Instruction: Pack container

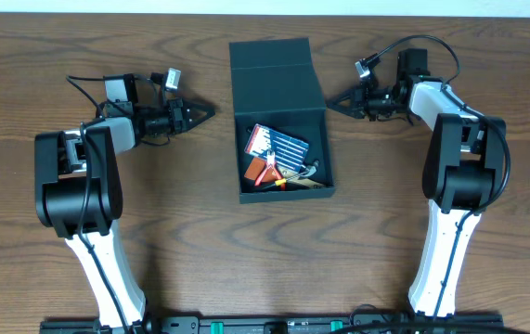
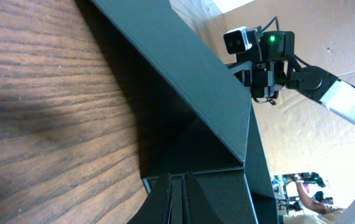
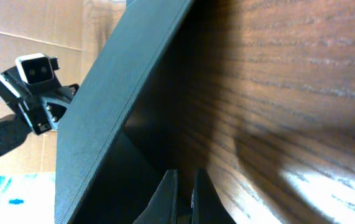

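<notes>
Brown wooden table [image 1: 200, 269], open dark-teal container [image 1: 274, 74]

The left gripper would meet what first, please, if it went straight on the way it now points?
The left gripper would probably meet the dark teal-green cardboard box first, at its left wall near the lid hinge.

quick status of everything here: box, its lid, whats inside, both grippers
container: open, tools inside
lid: raised at the far side
blue pack: lying inside the container
red-handled pliers: lying inside, next to the blue pack
left gripper: shut, empty, left of the container and apart from it
right gripper: shut, empty, close to the lid's right edge; contact cannot be told
</notes>
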Controlling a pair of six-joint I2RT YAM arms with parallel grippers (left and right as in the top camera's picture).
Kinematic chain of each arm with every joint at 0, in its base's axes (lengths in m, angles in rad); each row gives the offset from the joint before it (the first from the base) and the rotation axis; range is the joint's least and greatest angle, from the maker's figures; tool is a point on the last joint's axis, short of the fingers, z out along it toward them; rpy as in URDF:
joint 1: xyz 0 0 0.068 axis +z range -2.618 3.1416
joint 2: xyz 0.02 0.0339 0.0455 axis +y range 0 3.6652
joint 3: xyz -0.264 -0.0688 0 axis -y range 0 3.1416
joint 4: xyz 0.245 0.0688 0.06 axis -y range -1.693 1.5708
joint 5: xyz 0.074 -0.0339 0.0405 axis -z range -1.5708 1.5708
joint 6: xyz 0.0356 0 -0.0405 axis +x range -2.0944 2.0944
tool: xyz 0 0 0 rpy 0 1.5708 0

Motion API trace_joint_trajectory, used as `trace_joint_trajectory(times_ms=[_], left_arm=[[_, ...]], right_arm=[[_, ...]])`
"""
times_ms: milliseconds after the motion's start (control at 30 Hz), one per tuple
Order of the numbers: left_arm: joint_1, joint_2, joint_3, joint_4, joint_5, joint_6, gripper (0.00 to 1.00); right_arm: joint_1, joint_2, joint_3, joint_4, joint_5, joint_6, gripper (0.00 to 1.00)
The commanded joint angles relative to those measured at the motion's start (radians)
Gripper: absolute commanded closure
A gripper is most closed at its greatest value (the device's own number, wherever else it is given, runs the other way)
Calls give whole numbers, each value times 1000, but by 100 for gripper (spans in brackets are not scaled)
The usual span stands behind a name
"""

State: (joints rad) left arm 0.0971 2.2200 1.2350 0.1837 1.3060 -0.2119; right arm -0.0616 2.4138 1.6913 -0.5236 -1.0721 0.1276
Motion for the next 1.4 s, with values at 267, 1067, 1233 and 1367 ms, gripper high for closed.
trace_joint_trajectory(times_ms=[267, 1067, 1233, 1367], left_arm=[[-11, 79, 13, 43, 49, -12, 94], [-19, 97, 13, 138, 82, -88, 94], [-51, 97, 14, 154, 33, -98, 94], [-66, 97, 15, 156, -7, -109, 94]], right_arm=[[48, 10, -2, 27, -8, 16, 99], [50, 10, -2, 34, -39, 14, 99], [50, 10, -2, 32, -56, 14, 99], [51, 10, -2, 29, -59, 14, 99]])
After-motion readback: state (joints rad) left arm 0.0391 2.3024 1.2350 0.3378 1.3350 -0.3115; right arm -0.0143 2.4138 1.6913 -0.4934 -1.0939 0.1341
